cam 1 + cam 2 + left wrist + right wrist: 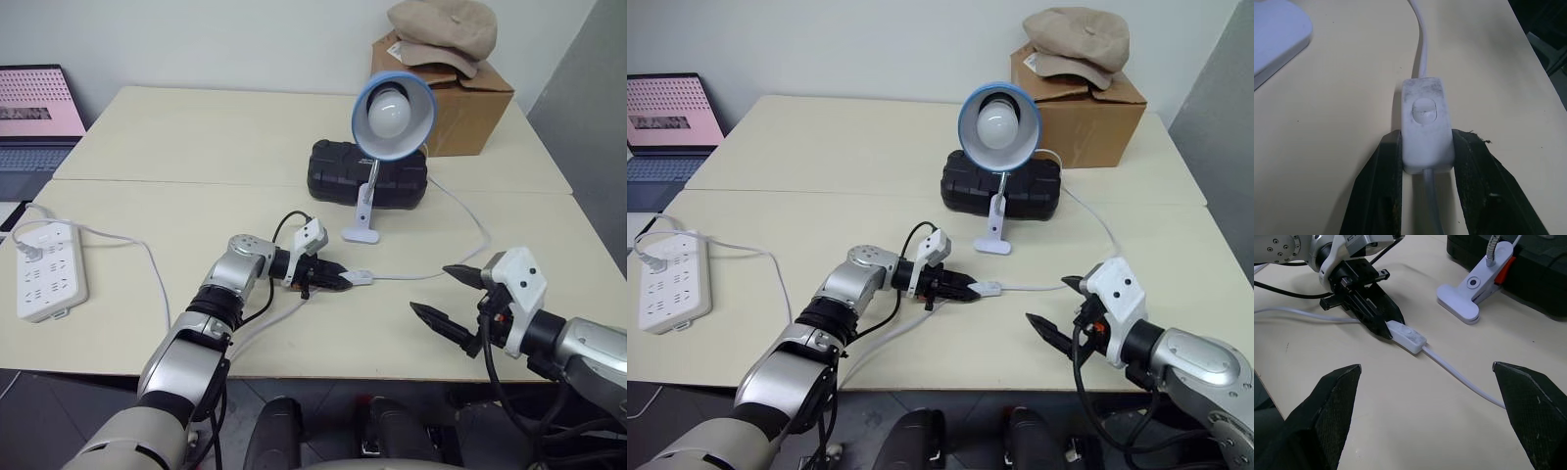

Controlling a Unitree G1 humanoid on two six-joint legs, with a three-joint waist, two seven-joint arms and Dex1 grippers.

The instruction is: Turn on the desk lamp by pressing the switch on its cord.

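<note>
The desk lamp (392, 113) stands mid-table on a small white base (360, 233), its blue shade facing me and its white bulb dark. Its thin white cord (468, 253) curves over the table to the small oblong switch (361, 277). My left gripper (338, 277) is shut on the switch's near end; in the left wrist view the black fingers (1386, 166) press both its sides, with the oval rocker (1425, 110) uncovered. My right gripper (431, 288) hovers open to the right of the switch, nothing between its fingers, with the cord (1459, 377) lying below it.
A black case (367, 171) sits behind the lamp. A cardboard box (460, 108) with a beige cap (441, 29) stands at the back right. A white power strip (44, 269) lies at the left edge, and a laptop (34, 117) is beyond it.
</note>
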